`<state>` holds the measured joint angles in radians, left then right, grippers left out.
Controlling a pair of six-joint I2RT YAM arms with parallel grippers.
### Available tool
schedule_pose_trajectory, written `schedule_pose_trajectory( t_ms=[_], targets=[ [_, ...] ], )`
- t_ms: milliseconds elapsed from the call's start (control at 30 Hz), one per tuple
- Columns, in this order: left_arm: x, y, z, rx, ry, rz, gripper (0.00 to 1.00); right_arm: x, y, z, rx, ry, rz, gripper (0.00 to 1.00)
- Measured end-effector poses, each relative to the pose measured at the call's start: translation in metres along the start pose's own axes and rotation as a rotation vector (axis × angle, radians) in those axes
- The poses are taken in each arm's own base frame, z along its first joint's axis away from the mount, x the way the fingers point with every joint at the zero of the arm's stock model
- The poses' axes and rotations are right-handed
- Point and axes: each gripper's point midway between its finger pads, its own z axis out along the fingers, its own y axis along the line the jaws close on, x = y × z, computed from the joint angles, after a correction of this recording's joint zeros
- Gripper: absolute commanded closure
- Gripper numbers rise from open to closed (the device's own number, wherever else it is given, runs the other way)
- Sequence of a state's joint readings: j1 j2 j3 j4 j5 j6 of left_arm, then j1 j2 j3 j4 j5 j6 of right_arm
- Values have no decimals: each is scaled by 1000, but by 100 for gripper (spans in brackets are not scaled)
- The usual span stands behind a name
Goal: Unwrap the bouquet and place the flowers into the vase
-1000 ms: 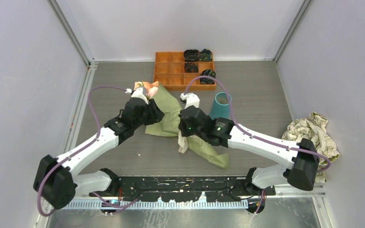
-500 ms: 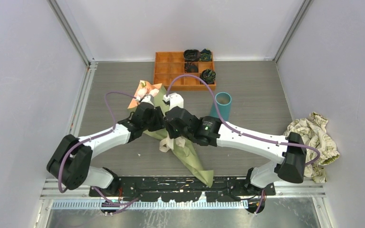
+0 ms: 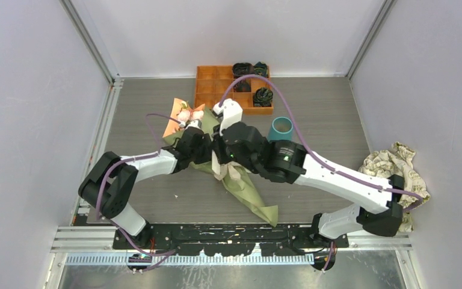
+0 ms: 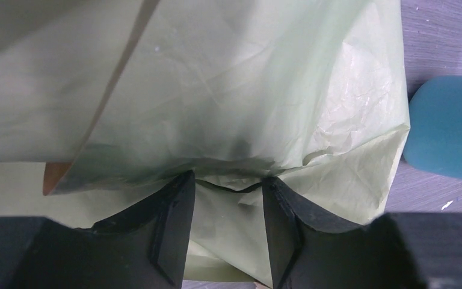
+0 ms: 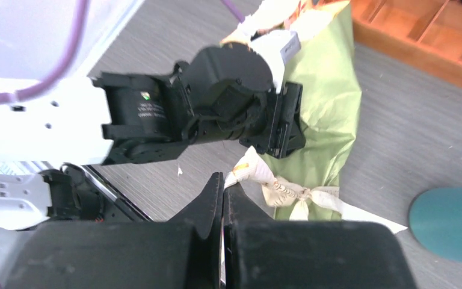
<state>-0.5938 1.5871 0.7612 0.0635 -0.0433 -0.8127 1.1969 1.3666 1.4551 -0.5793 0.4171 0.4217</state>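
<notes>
The bouquet (image 3: 249, 192), olive-green paper with a peach lining, lies diagonally across the table middle. Its pink flowers (image 3: 185, 112) stick out at the far-left wide end. My left gripper (image 3: 207, 146) is part open around the paper body; in the left wrist view green paper (image 4: 246, 78) fills the gap between its fingers (image 4: 174, 217). My right gripper (image 5: 224, 180) is shut on one end of the cream ribbon (image 5: 277, 191), which is still knotted round the cone. The teal vase (image 3: 281, 127) stands upright just right of both grippers.
An orange compartmented tray (image 3: 207, 90) with dark rolled bundles sits at the back. A crumpled patterned cloth (image 3: 397, 165) lies at the right edge. The two arms cross close together over the bouquet, and the vase (image 5: 451, 223) stands near the right wrist.
The left gripper came down and the right gripper rose, while the bouquet stayed roughly in place. The left arm folded in closer. The right gripper stays clamped on the ribbon.
</notes>
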Motion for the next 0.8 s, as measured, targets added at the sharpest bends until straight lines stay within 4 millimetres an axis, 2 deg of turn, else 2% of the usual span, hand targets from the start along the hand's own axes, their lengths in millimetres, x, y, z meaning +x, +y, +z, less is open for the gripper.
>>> schedule_pose_trajectory(
  t_ms=[167, 333, 433, 633, 800],
  targets=[
    [-3, -4, 7, 8, -6, -3, 53, -51, -4, -37, -8, -124, 4, 99],
    [-5, -7, 11, 15, -13, -9, 54, -107, -11, -93, -39, -290, 32, 99],
    [-6, -8, 14, 19, -18, -14, 54, -130, -20, -125, -50, -373, 52, 99],
    [-8, -10, 18, 25, -23, -17, 54, -161, -37, -177, -72, -498, 89, 99],
    [-9, -11, 19, 27, -24, -18, 55, -170, -50, -196, -49, -542, 99, 99]
  ],
)
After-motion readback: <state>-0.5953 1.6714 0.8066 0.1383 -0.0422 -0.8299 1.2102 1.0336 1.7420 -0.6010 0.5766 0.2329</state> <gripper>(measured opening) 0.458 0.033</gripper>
